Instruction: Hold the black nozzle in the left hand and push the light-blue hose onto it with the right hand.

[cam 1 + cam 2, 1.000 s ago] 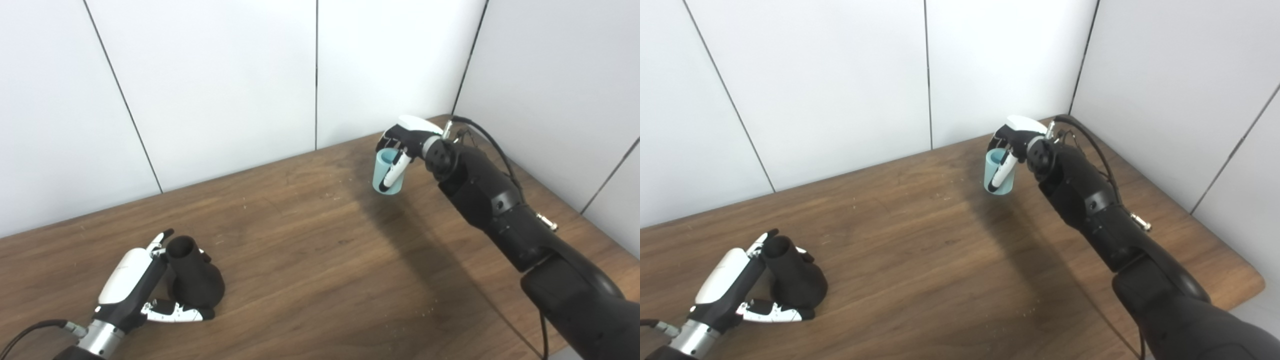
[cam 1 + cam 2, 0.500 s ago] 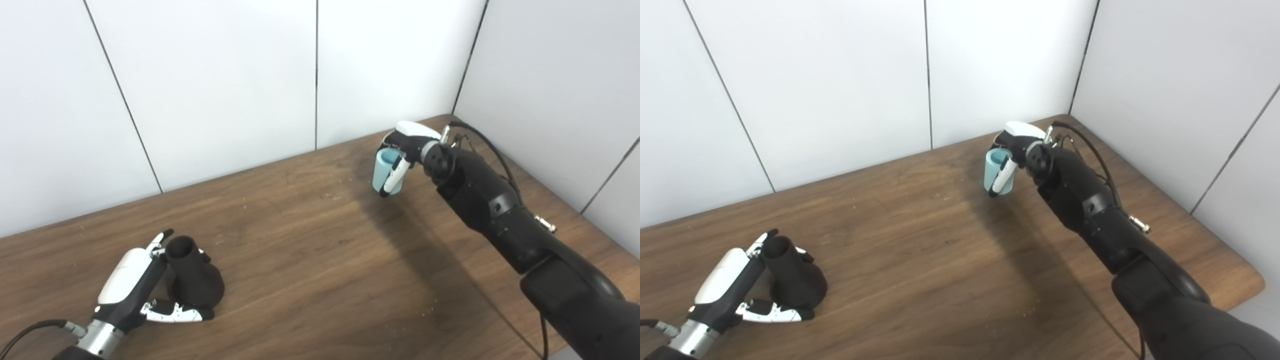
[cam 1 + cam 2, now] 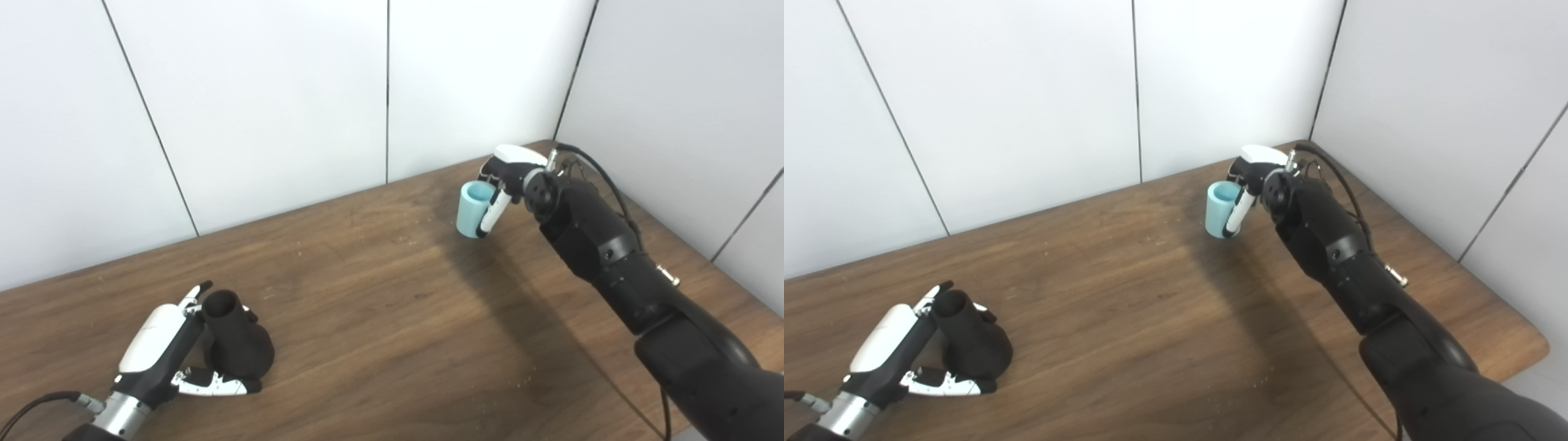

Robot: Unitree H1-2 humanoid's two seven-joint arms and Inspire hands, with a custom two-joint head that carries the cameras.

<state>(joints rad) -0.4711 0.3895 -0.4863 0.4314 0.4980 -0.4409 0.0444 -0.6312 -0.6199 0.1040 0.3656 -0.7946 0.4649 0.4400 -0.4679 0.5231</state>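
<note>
Near left on the wooden table [image 3: 380,318], the black nozzle [image 3: 236,343] is stood on its flared base, neck up. The left hand [image 3: 165,355] is wrapped loosely around it, fingers behind the neck and thumb along the base; a firm grasp cannot be confirmed. The nozzle is judged rigid, matte, not slippery; best gripped at the neck above the flare.

Well apart at far right, the light-blue hose [image 3: 473,210], a short stubby tube with its opening up, stands on the table with the right hand [image 3: 511,177] at its side, fingers still closing. It is judged light and somewhat soft; best squeezed mid-length so the mouth is not crushed.
</note>
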